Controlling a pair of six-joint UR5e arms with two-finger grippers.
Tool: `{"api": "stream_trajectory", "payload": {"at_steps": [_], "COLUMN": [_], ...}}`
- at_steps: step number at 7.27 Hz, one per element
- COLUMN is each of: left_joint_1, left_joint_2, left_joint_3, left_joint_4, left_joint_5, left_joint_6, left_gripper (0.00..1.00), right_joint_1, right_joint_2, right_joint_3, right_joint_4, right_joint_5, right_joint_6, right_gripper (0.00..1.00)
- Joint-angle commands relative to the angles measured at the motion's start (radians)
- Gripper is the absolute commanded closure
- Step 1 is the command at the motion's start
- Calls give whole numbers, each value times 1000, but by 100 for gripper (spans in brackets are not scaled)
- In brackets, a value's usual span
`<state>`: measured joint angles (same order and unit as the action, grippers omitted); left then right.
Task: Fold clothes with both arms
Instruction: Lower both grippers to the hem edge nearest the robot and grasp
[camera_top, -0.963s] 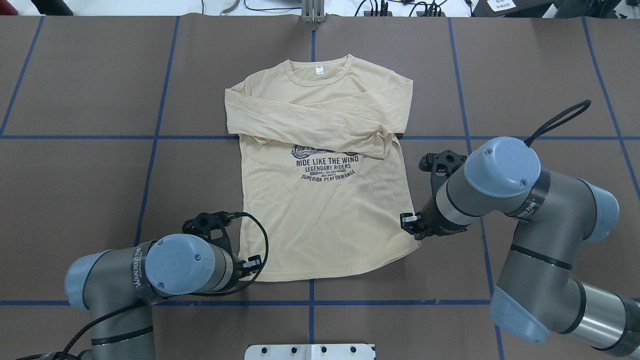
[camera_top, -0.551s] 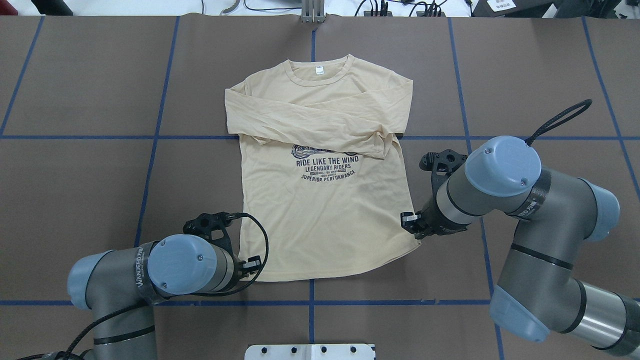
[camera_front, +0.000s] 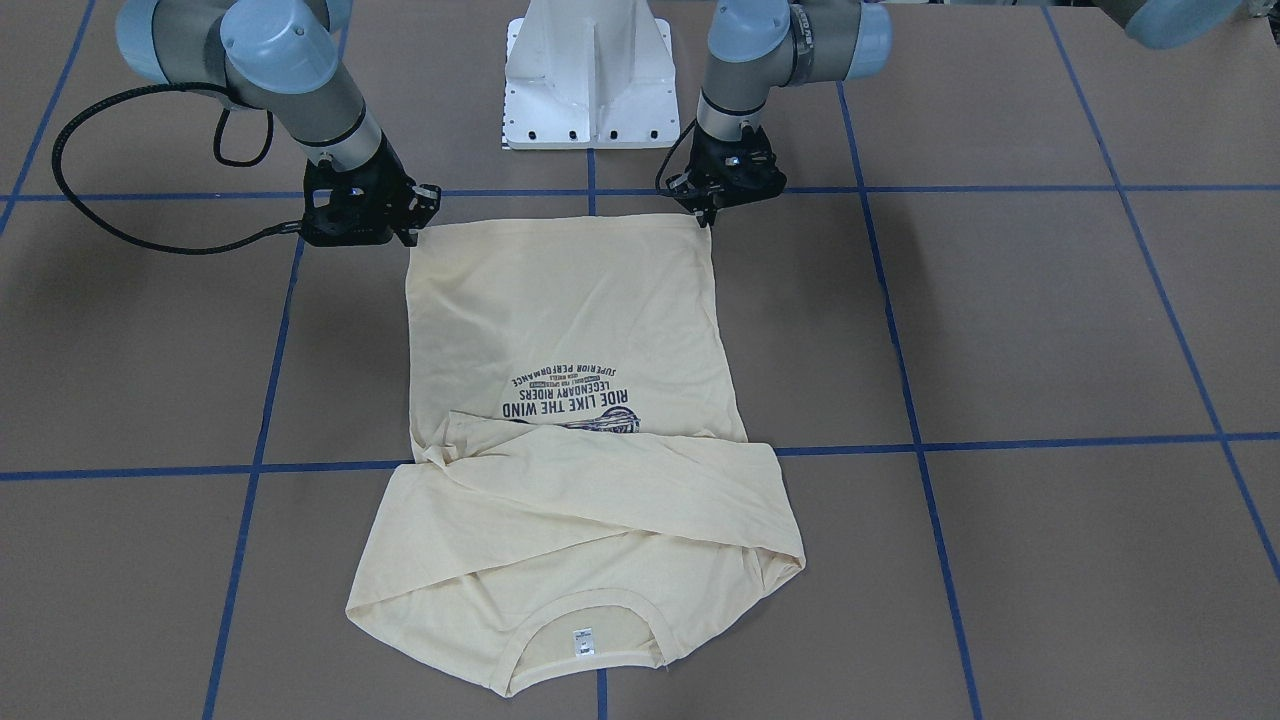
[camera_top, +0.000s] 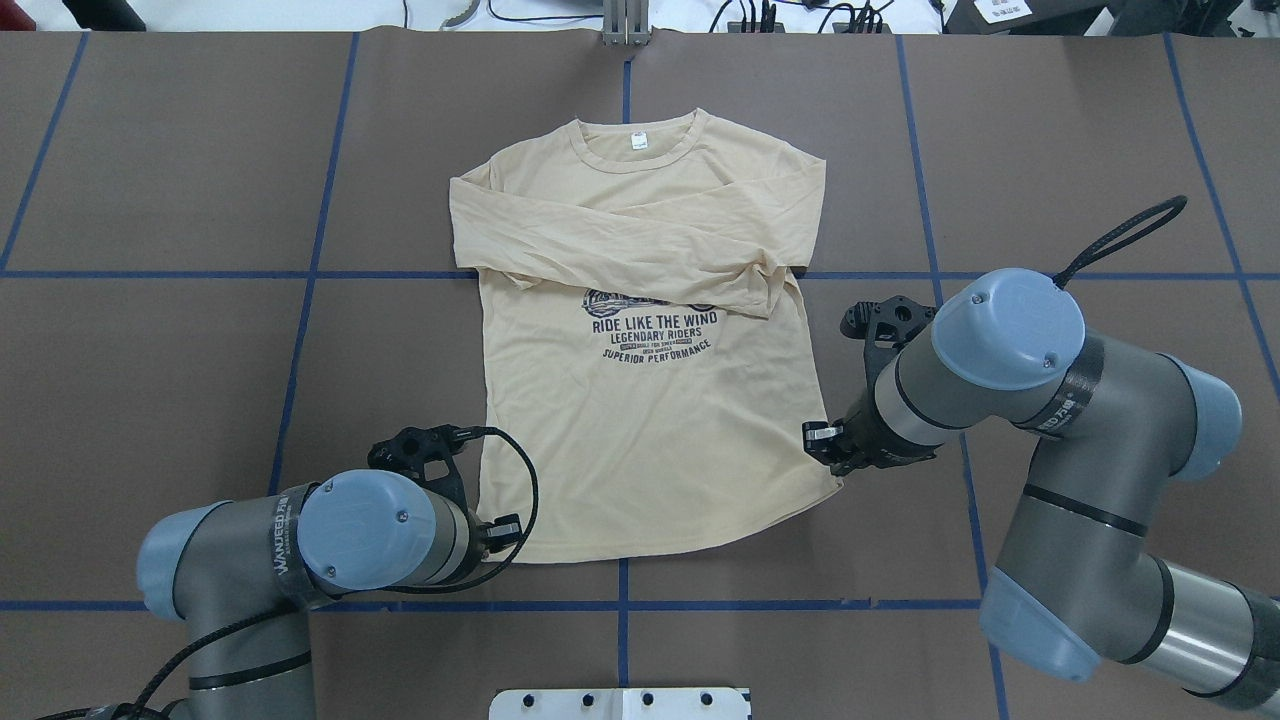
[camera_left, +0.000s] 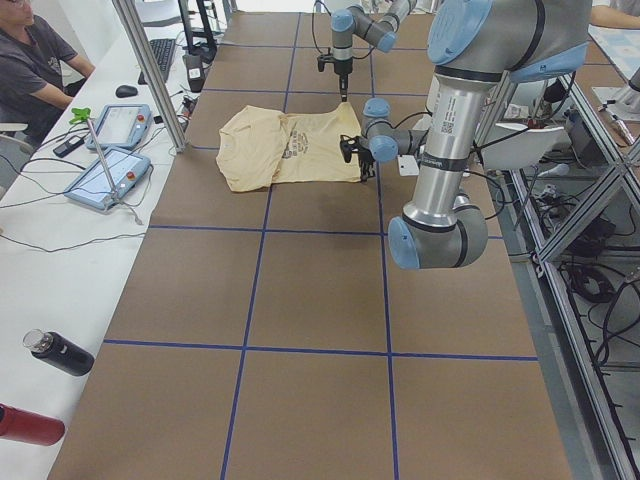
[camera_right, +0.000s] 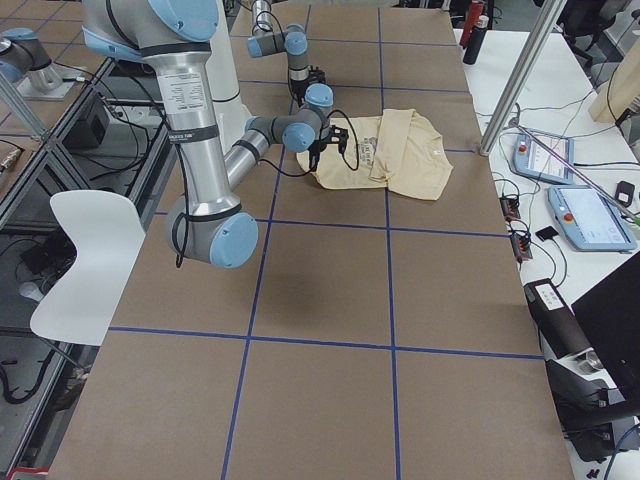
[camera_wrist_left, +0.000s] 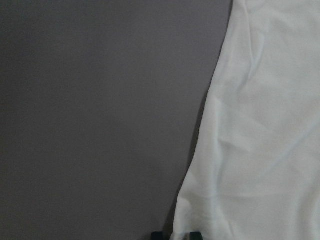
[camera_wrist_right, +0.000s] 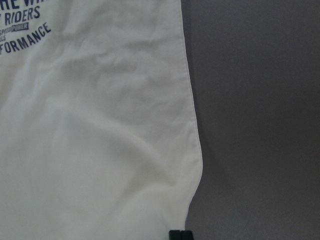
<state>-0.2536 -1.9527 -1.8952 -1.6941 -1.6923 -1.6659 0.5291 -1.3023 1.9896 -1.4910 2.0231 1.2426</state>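
Observation:
The pale cream T-shirt (camera_top: 650, 430) lies flat, print up, collar away from the robot, both sleeves folded across the chest. Its hem faces the robot's base (camera_front: 560, 270). My left gripper (camera_front: 708, 212) sits at the hem corner on my left, its fingertips (camera_wrist_left: 176, 235) close together with the cloth edge (camera_wrist_left: 260, 125) running down between them. At the other hem corner, my right gripper (camera_front: 412, 235) is raised a little above the table. Its tips (camera_wrist_right: 179, 234) are pressed together on the cloth's corner (camera_wrist_right: 100, 150). The overhead view shows both wrists (camera_top: 500, 530) (camera_top: 815, 445) tight against the hem.
The white pedestal base (camera_front: 588, 80) stands behind the hem between the arms. Brown table covering (camera_top: 150, 200) with blue tape lines extends on all sides. A person (camera_left: 30, 60), tablets (camera_left: 110, 150) and bottles (camera_left: 60, 352) are beyond the far table edge.
Both arms have shifted only slightly: the left elbow has crept a little to the right, the right elbow a little upward. The shirt has not moved.

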Motion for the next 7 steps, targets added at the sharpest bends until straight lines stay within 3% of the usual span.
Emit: {"api": "stream_trajectory", "payload": {"at_steps": [1,4,7], "left_joint_1": [-1,-1,16], "left_joint_2": [-2,1,11], "left_joint_3": [-8,-91,-152], "left_joint_4": [1,77,80], "left_joint_5": [-1,-1,-3], "left_joint_6": [0,0,3], "left_gripper": [100,100,100], "right_joint_1": [2,3,-35], "right_joint_2": [0,-15,-70], "right_joint_3": [0,11,56], "right_joint_4": [0,0,-6], "right_joint_5": [0,2,110], "right_joint_6": [0,24,44], "right_gripper": [100,100,100]}}
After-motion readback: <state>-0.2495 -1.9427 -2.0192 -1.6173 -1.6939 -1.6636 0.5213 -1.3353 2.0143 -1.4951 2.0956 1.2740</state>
